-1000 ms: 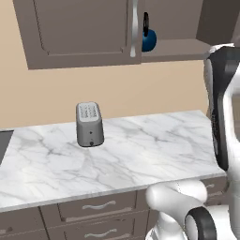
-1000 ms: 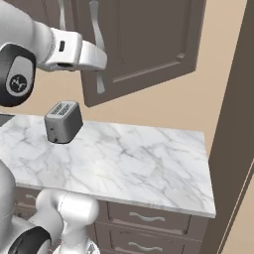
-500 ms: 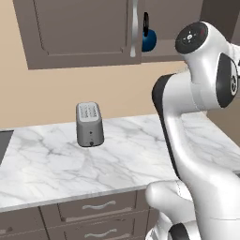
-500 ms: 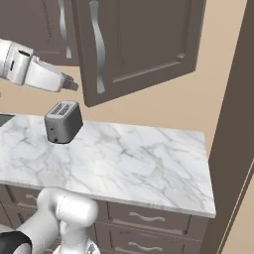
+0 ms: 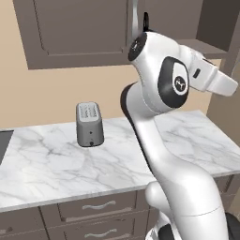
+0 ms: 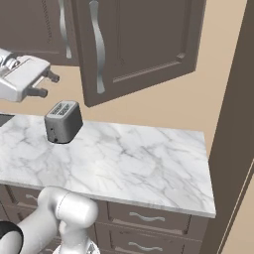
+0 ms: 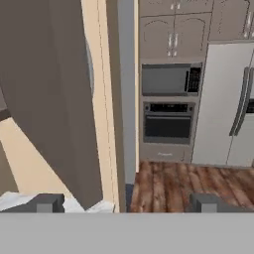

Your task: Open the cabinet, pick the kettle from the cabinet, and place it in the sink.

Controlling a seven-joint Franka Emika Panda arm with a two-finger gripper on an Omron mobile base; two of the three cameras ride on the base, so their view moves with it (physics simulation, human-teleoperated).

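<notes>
The cabinet's right door (image 6: 144, 44) hangs swung open, its curved silver handle (image 6: 97, 47) facing the room; the left door (image 5: 79, 33) is shut. My arm covers most of the kettle: only a bit of its black handle (image 5: 146, 20) pokes out above the arm inside the open cabinet. My gripper (image 6: 47, 84) is open and empty, out in front of the cabinet and above the counter. In the hand view the fingertips (image 7: 47, 202) flank the open door's edge (image 7: 54, 99). A dark corner of the sink (image 5: 3, 145) shows at the counter's left end.
A grey toaster (image 5: 89, 124) stands on the white marble counter (image 5: 56, 168), also seen as the toaster (image 6: 62, 121). Drawers with short handles (image 6: 146, 217) run below. A tall brown panel (image 6: 233, 124) bounds the right. The hand view looks toward a wall oven (image 7: 168, 121) and fridge (image 7: 228, 99).
My arm has swung across in front of the open cabinet, hiding the kettle in the left base view. The hand moved left and lower in the right base view. The jaws stayed open.
</notes>
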